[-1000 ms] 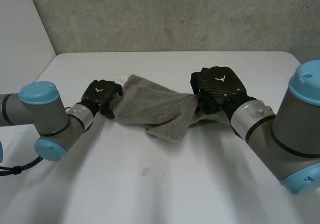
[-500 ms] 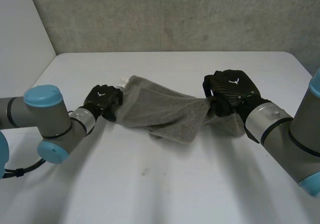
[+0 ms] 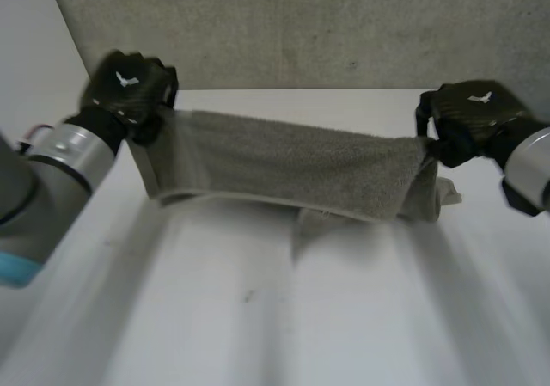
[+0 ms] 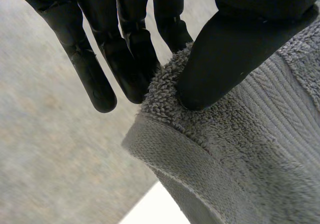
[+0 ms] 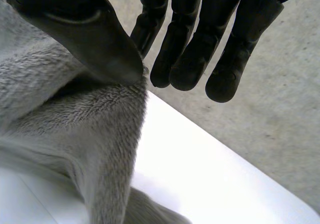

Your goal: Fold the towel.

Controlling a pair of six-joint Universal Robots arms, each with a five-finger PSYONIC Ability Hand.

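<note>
The grey towel (image 3: 292,167) hangs stretched above the white table (image 3: 284,317) between my two hands, its lower part sagging near the right end. My left hand (image 3: 127,89) holds the towel's left upper corner. In the left wrist view its thumb (image 4: 235,54) pinches the towel (image 4: 250,154) corner against the fingers (image 4: 125,49). My right hand (image 3: 471,119) grips the right upper corner. In the right wrist view its thumb (image 5: 85,34) presses the towel (image 5: 75,119) against the fingers (image 5: 200,39).
A grey concrete wall (image 3: 301,25) rises behind the table's far edge. The table's near part lies bare in front of the hanging towel.
Both hands have risen and moved apart, lifting the towel off the table and pulling it taut. The left hand has closed on its corner.
</note>
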